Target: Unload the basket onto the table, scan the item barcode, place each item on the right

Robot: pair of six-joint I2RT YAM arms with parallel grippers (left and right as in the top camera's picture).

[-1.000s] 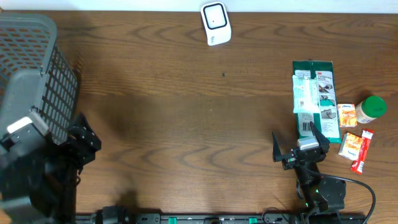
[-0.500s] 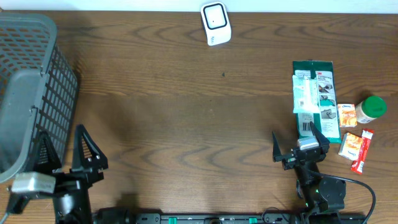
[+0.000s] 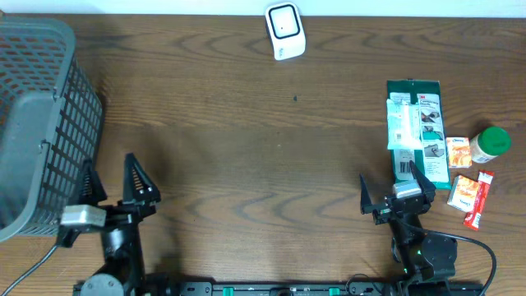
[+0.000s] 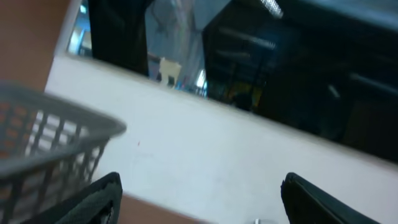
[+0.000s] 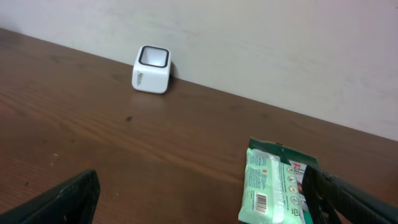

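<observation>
Green packet (image 3: 417, 131) is lying lengthwise, pointing away, just beyond the right fingers (image 3: 363, 193), which are standing spread and empty, as are the farther left fingers (image 3: 136, 177).

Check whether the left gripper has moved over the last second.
Yes. In the overhead view the left gripper has shifted right, from overlapping the gray basket's lower right corner to just beside it.

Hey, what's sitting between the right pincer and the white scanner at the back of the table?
Just bare table with one tiny dark speck, from the right pincer to the white scanner; the overhead view shows it.
</observation>
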